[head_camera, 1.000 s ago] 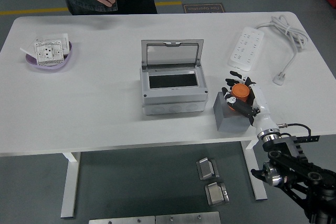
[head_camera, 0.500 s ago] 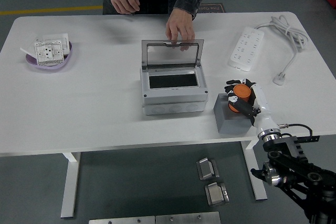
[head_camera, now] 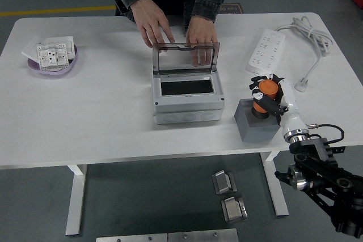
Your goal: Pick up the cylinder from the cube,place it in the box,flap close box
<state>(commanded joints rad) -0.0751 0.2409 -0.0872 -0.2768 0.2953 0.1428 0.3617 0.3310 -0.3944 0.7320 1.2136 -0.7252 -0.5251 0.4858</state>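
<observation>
Orange cylinder (head_camera: 266,94) is gripped in the right hand (head_camera: 271,96), just above the grey cube (head_camera: 256,128). It should be lifted clear, then carried toward nine o'clock into the open box (head_camera: 186,92), steadied by a person's hands (head_camera: 201,31).

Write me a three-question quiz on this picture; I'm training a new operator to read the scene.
1. True or false: the right hand is closed on the orange cylinder.
2. The box lid is: A) shut B) raised C) missing.
3. What touches the lid's top edge?

Key: 1. True; the cylinder is over the grey cube. 2. B. 3. A person's two hands, from the far side.
</observation>
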